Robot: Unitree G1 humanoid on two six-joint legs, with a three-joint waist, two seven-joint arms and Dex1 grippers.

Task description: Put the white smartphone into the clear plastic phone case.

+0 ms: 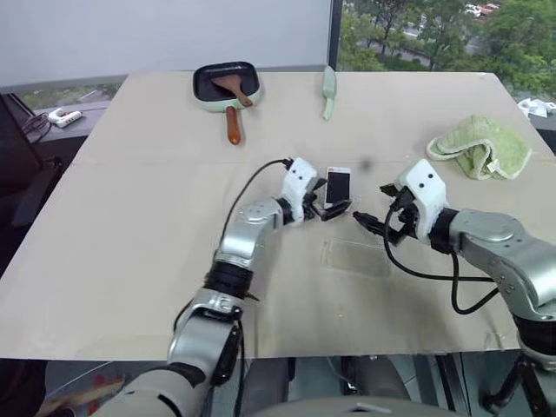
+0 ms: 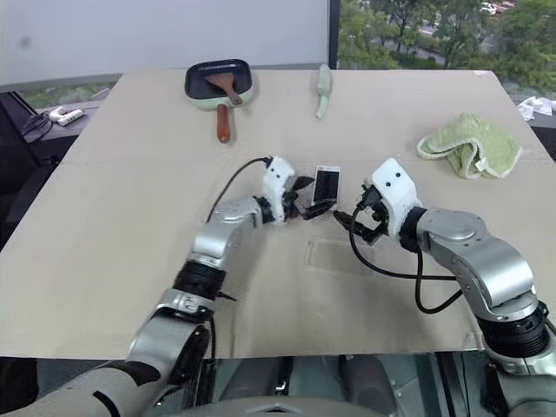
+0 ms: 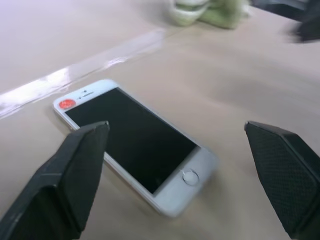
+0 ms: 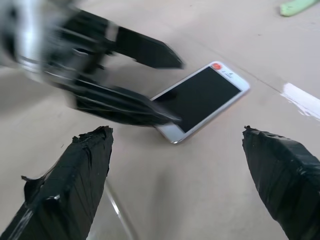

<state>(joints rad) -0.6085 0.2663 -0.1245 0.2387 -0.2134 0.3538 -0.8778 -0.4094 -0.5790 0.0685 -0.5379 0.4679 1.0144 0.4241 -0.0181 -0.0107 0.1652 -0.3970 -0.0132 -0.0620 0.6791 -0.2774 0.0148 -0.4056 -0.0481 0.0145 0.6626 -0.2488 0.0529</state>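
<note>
The white smartphone (image 1: 337,185) is lying flat, screen up, on the table (image 1: 130,226), near its middle. Its long axis is running away from me, with the red-marked end at the far side and the home-button end toward me. My left claw (image 1: 328,201) is sitting at that near end with both fingers spread wide and gripping nothing; one finger appears to be reaching the phone's near edge, though I cannot tell whether it is touching. My right claw (image 1: 375,221) is hanging just to the right of the phone, also fully open and empty, pointing across toward it. The left claw is the nearer one. The clear plastic phone case (image 1: 358,257) is resting on the table closer to me than the phone, just below the right claw. I am judging that the phone needs gripping across its short width and carrying back toward me to the case.
</note>
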